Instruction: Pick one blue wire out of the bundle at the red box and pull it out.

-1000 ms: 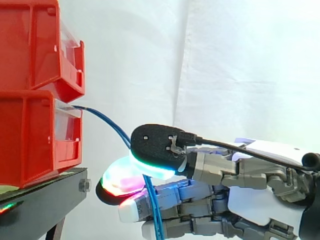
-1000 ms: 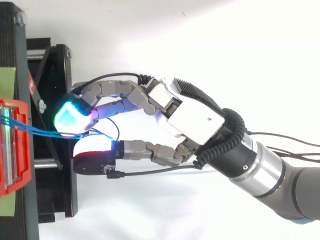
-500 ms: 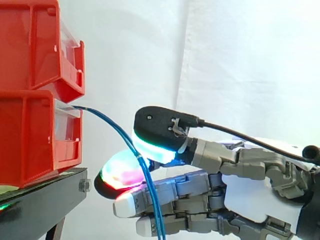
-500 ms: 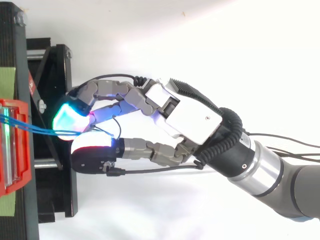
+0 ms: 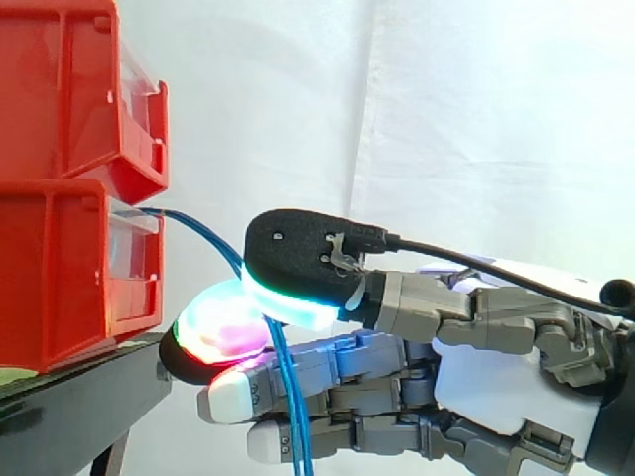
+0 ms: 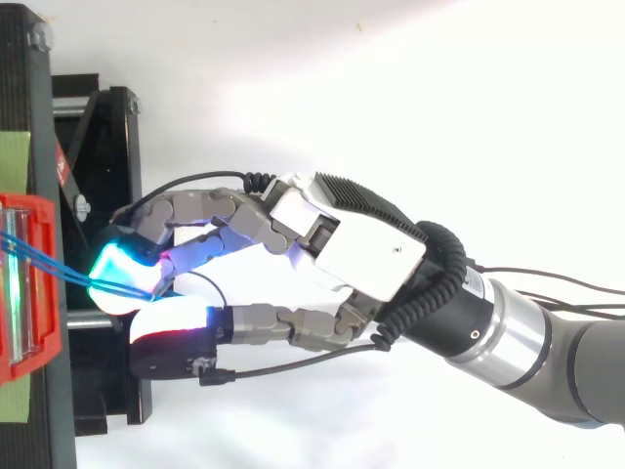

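The hand (image 5: 496,382) is at the lower right of the frame. Its thumb and fingers are curled and pinch the blue wires (image 5: 189,222) between the glowing pads. The wires run from the lower red bin (image 5: 60,268) at the left, through the hand, then down to the bottom edge.

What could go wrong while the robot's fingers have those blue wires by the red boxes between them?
1. Several blue wires run side by side between the hand's thumb and finger pads, so a pull may drag out more than one.
2. The strands are thin and the pads rounded, so they might slip free.
3. The wires lead into the lower red bin at the edge of the black stand; a snag could tug it forward.
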